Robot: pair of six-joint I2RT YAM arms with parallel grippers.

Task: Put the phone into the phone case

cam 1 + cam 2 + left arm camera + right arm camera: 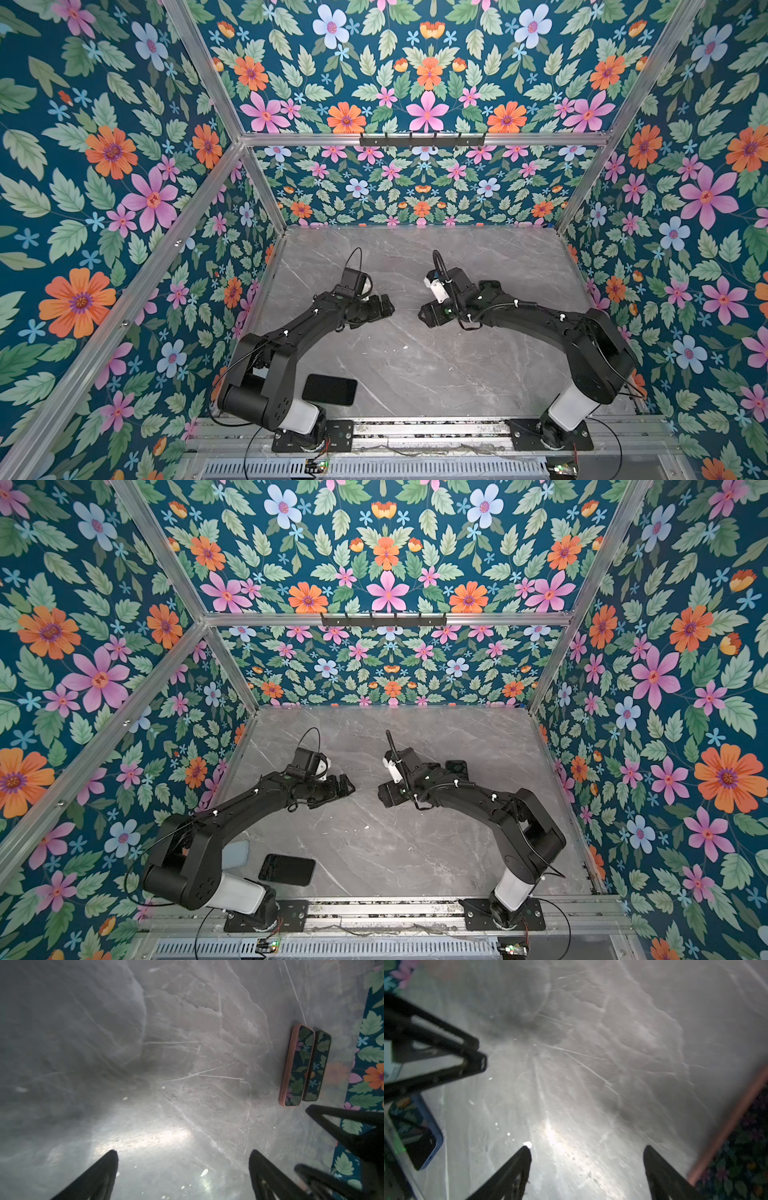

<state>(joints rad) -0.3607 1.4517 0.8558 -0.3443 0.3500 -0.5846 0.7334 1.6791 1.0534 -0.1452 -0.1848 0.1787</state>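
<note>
Currently both arms are hovering over the middle of the grey marble table (pixel 415 374), their grippers pointing at each other with a bare gap between them. The left gripper (pixel 390 307) is holding its jaws wide apart around nothing, its fingers (pixel 108 1167) framing only bare stone in its wrist view. The right gripper (pixel 422 316) is likewise standing with jaws apart and empty, though its wrist view is coming through somewhat blurred. A black phone (pixel 329 389) is lying flat at the near edge of the table, just beside the left arm's base and well apart from both grippers. In the right wrist view a blue-rimmed slab (pixel 436 1136) with a dark face is showing near that base, and it may be the same phone. In a top view a pale blue phone case (pixel 237 854) is peeking out from under the left arm, just beside the phone. Over by the floral wall (pixel 372 1053), a pink phone case (pixel 287 1068) is lying flat with a glossy face filling it and mirroring the wallpaper. A dark slab (pixel 318 1068) is lying alongside it, long edge to long edge; whether they are touching I cannot tell.
</note>
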